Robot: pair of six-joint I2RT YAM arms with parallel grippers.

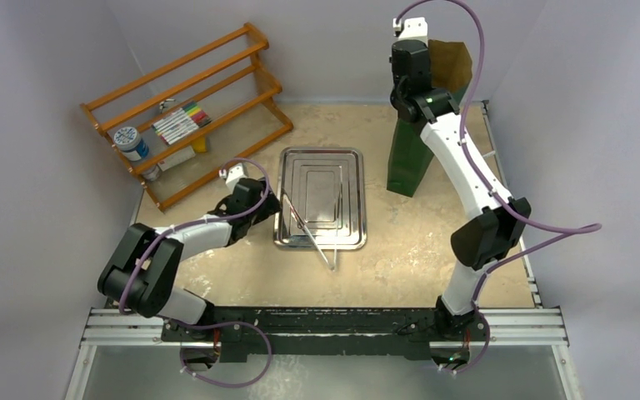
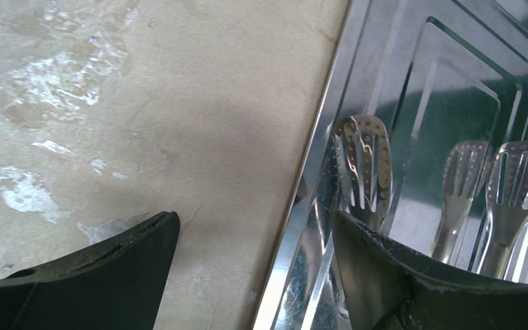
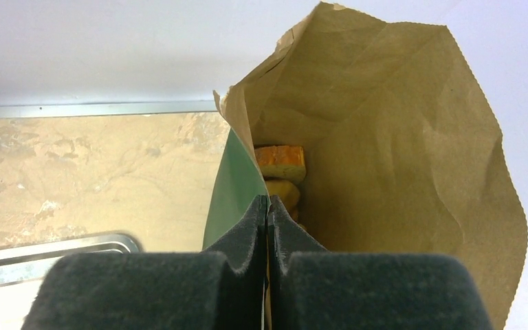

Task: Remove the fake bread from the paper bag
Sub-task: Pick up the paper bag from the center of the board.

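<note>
From up top I see the paper bag point(image 1: 407, 162) standing upright at the far right of the table point(image 1: 417, 242), to the right of the silver tray point(image 1: 321, 154) and apart from it. My right gripper point(image 3: 267, 213) is raised at the bag's mouth. On its wrist view the jaws are clenched on the near wall of the bag, right at the rim, with the green outer face on one side of the pinch and the brown kraft lining on the other. The mouth gapes open beyond that, and the fake bread point(image 3: 280, 161) sits down inside against that same wall: I can make out an orange piece with a paler yellowish piece just under it, and the rest of the bag's contents are hidden from me. My left gripper point(image 2: 254, 218) is low at the left edge of the tray with its jaws released and spread wide, one finger over the bare table and the other over the tray, so the rim runs between them. The metal tongs point(image 2: 364, 158) lie in the tray, their slotted tips just beyond that inner finger. A wooden rack point(image 1: 192, 108) holding markers stands at the far left of the table.
</note>
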